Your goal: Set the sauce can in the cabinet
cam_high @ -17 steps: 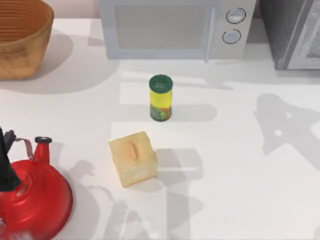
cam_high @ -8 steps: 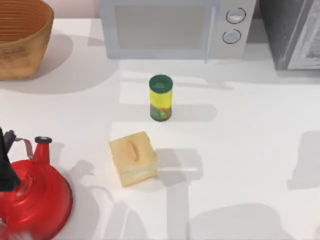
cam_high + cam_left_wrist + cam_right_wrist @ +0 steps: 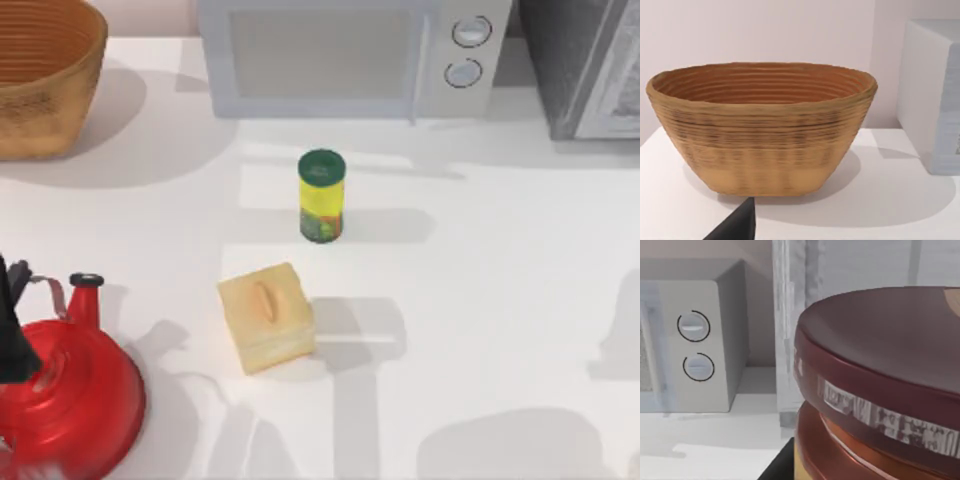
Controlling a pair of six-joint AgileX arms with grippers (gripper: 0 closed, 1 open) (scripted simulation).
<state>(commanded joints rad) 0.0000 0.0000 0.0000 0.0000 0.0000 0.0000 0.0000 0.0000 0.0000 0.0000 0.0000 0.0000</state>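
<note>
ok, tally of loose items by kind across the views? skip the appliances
Cans: 2, the sauce can and the green-topped can
Baskets: 1, the woven basket
Kettles: 1, the red kettle
Boxes: 1, the tan box
Total: 5

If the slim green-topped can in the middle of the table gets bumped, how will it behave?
The green-topped can stands upright and is tall for its narrow base, so it would probably tip. Once on its round side it would likely roll on the smooth table. It looks rigid.
</note>
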